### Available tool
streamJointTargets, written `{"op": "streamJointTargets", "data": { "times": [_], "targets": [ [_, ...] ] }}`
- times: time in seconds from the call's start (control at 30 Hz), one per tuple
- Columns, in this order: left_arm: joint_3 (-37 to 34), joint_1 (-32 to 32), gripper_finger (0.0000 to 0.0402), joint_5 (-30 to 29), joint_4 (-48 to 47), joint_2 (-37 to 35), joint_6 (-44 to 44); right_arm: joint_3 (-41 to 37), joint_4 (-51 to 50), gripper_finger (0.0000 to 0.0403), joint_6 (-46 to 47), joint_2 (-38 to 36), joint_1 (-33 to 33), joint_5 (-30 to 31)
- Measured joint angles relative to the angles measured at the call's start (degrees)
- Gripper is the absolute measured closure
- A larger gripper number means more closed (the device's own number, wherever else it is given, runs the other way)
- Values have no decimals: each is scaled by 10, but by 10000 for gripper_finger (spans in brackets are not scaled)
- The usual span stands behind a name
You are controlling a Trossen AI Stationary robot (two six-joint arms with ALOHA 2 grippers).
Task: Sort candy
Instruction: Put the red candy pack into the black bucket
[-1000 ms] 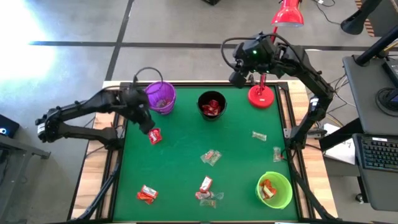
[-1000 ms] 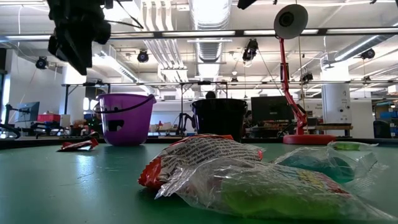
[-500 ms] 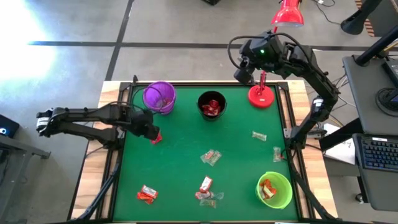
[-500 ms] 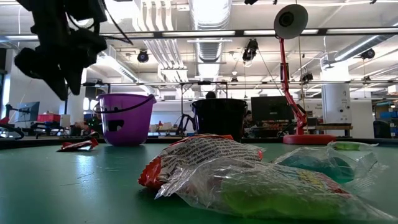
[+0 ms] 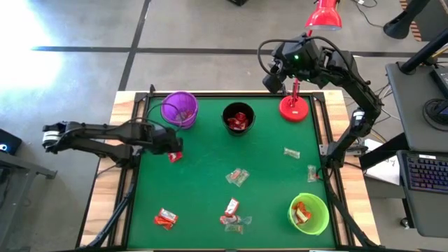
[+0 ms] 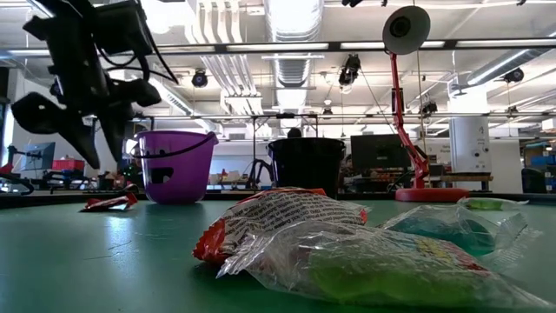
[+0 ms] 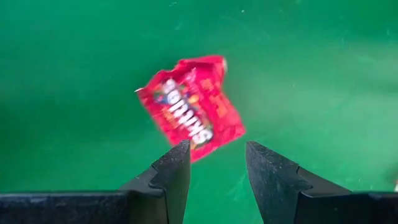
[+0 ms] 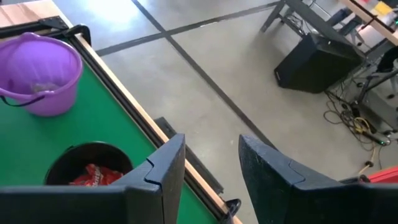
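The candy nearest the work is a red packet (image 7: 191, 114) lying flat on the green table (image 5: 203, 189), just ahead of the left gripper (image 7: 216, 163), whose fingers stand apart with nothing between them. The packet's lower edge sits just beyond the gap between the tips, slightly off toward one finger (image 7: 166, 177) rather than centred, and it lies at a slant to the line of the jaws. In the high view the same packet (image 5: 173, 156) is partly covered by the left gripper (image 5: 170, 145).

The risk from here, as I judge it, is a poor pinch. A flat, slick wrapper gives the tips little to bite, so a descent that lands one finger on top of the packet could pin it or skid it across the cloth instead of gathering it. Closing on a corner alone could let it slip out on the lift.

Farther from those fingers, more candy lies scattered: a clear piece (image 5: 237, 177) mid-table, a cluster (image 5: 232, 213) and another red packet (image 5: 165, 219) toward the near edge, and two pale pieces (image 5: 292, 152) on the right side. Beyond the left fingers stand the purple cup (image 5: 179, 109) and the black cup (image 5: 238, 118), which holds red candy; the green cup (image 5: 309, 213) sits at the near right corner.

Farthest off, the right gripper (image 8: 210, 163) waits high beyond the table's far edge, near the red lamp (image 5: 295, 105), its fingers spread and empty.
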Motion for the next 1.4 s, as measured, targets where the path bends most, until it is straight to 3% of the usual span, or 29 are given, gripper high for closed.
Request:
{"op": "streamJointTargets", "data": {
  "times": [0.13,0.3,0.6,1.07,1.23,1.4],
  "targets": [
    [-17,0,264,-25,71,13,9,0,-1,259,5,0,0,0],
    [-25,0,264,-55,53,33,-14,0,-22,252,32,0,0,-21],
    [-47,0,264,-44,71,77,-36,0,-65,259,93,0,18,-100],
    [-42,-2,267,-38,120,196,-21,0,-64,260,115,0,66,-101],
    [-41,-12,299,-42,117,204,-4,0,-64,261,114,0,72,-101],
    [-44,-14,375,-41,103,199,20,0,-64,260,113,0,72,-101]
  ]
}}
